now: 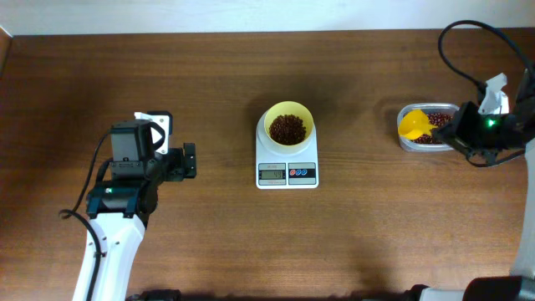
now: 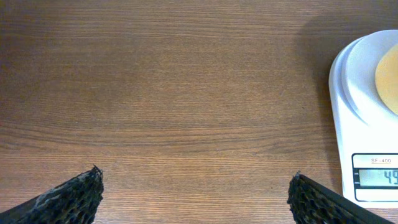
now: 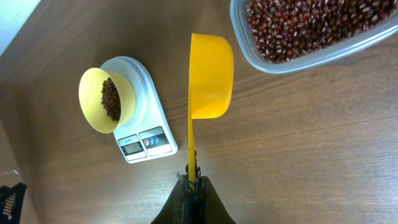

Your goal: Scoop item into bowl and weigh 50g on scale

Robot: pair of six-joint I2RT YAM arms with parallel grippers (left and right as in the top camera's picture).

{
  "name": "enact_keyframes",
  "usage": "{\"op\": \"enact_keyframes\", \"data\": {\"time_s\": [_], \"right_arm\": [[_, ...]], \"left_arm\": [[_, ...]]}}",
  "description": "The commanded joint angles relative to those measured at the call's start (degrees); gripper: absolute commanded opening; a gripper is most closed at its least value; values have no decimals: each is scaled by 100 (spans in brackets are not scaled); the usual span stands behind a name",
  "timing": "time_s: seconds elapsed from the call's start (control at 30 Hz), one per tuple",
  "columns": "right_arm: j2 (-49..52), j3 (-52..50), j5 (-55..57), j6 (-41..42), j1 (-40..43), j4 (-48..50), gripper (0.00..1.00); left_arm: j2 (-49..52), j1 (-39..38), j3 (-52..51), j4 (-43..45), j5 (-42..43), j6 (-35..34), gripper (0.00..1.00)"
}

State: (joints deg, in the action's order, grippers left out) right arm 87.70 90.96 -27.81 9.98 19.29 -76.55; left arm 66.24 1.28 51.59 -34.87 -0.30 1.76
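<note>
Beans (image 1: 287,129): one heap already in the bowl, the stock off to the right. Reading across the table (image 1: 209,67) from the left:

Left end effector (image 2: 196,190): spread wide, holding nothing, some way above bare wood, well left of the scale (image 1: 287,174). No part in this step, by my reckoning.

Centre: white scale, pale yellow bowl (image 1: 288,109) sitting square on its platform, beans covering the bowl floor. Left wrist view catches the display (image 2: 378,177): a 4 and a 9, with the frame edge cutting off whatever follows. Judged close to target, a shade short.

Right: clear container (image 1: 430,106) holding the stock of beans, yellow scoop (image 1: 414,125) at its left end. Cup looks empty from above; it hangs above the rim, not inside. Right end effector (image 3: 191,177) pinched tight on the tip of the scoop handle (image 3: 190,143), cup turned on its side in the wrist view.

Step in hand, as I read it: topping up. To do it well:
- take only a few beans, not a full cup
- carry the scoop level
- tilt slowly above the bowl centre so the beans trickle singly
- pause for the display to settle
- keep the scoop off bowl and scale, since any touch would upset the reading
</note>
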Motion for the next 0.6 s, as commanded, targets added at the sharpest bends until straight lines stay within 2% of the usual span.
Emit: {"op": "enact_keyframes", "data": {"time_s": [0.0, 0.13, 0.2, 0.23, 0.3, 0.4, 0.57], "right_arm": [[-304, 68, 111, -240, -22, 83, 4], [-302, 68, 476, -608, -22, 114, 4], [-302, 66, 1611, -809, -22, 291, 4], [-302, 66, 1814, -809, -22, 485, 4], [-302, 66, 1812, -804, -22, 933, 4], [-302, 66, 1733, -765, -22, 979, 4], [-20, -122, 1738, -1434, -22, 929, 4]], "left_arm": [[31, 28, -15, 13, -39, 68, 99], [31, 28, -15, 13, -39, 70, 99], [31, 28, -15, 13, -39, 70, 99], [31, 28, -15, 13, -39, 68, 99], [31, 28, -15, 13, -39, 70, 99], [31, 28, -15, 11, -39, 70, 99], [31, 28, -15, 13, -39, 70, 99]]}}
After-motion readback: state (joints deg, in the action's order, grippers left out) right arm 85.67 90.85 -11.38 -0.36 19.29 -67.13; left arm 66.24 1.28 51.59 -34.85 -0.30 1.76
